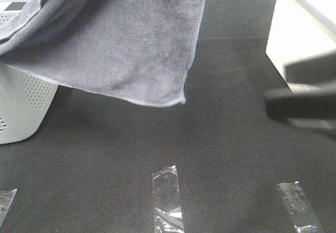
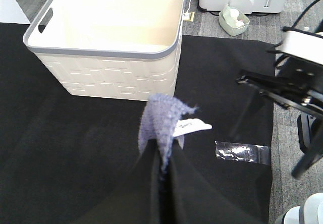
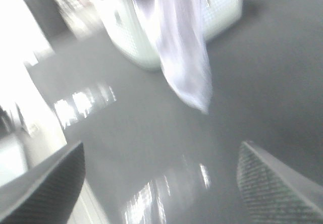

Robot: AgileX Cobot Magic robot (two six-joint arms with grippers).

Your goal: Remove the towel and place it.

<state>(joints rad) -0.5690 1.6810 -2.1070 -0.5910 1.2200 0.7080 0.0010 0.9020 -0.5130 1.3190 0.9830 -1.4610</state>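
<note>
The grey-lavender towel hangs in the air over the black mat, its lower corner free above the surface. In the left wrist view my left gripper is shut on a bunched fold of the towel, with a white label beside it. The left gripper itself is out of the exterior high view. My right gripper is open and empty, its fingers wide apart, some way from the hanging towel. It shows as a dark blur at the right.
A grey-rimmed white basket stands on the mat behind the towel; it also shows at the left edge of the exterior high view. Clear tape strips lie on the mat's front. A white box stands at the far right.
</note>
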